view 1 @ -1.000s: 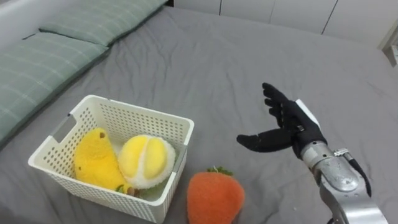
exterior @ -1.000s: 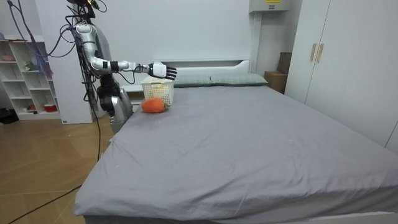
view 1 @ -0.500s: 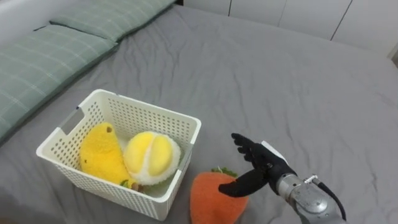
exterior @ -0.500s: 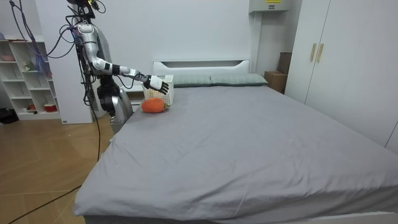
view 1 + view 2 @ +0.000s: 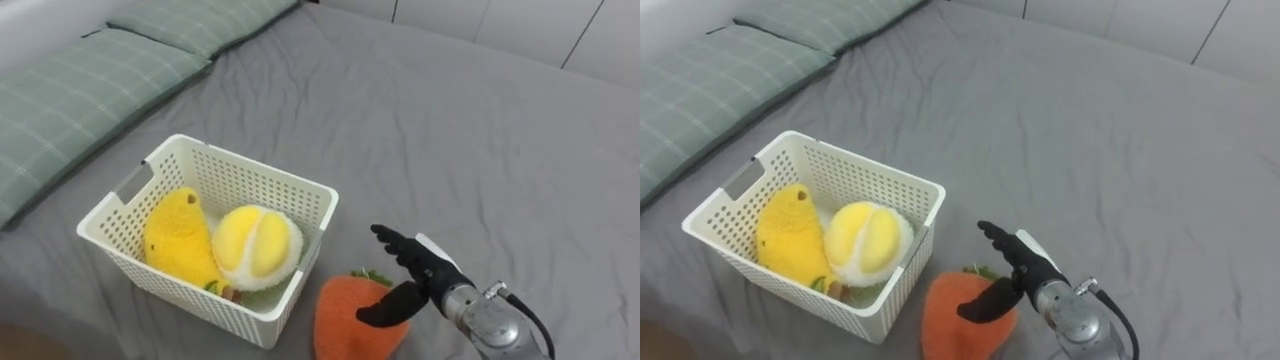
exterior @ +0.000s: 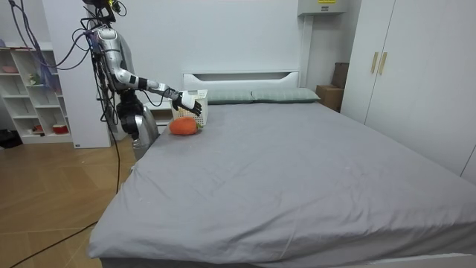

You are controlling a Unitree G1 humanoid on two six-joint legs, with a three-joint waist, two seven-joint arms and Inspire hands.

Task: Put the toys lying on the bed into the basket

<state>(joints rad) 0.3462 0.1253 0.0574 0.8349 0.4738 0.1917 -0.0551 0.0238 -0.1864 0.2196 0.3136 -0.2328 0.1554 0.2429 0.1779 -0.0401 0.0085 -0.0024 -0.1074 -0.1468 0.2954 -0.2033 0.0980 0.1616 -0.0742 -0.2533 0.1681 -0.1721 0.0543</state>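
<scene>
We can read no text, number, brand or sign in any view. The nearest thing to a label is a yellow patch (image 6: 327,1) on the white box (image 6: 311,9) high on the wall. It is far off to the room view's right of the right hand (image 6: 187,101) and well above it — and whatever it bears is too small for us to make out.
</scene>
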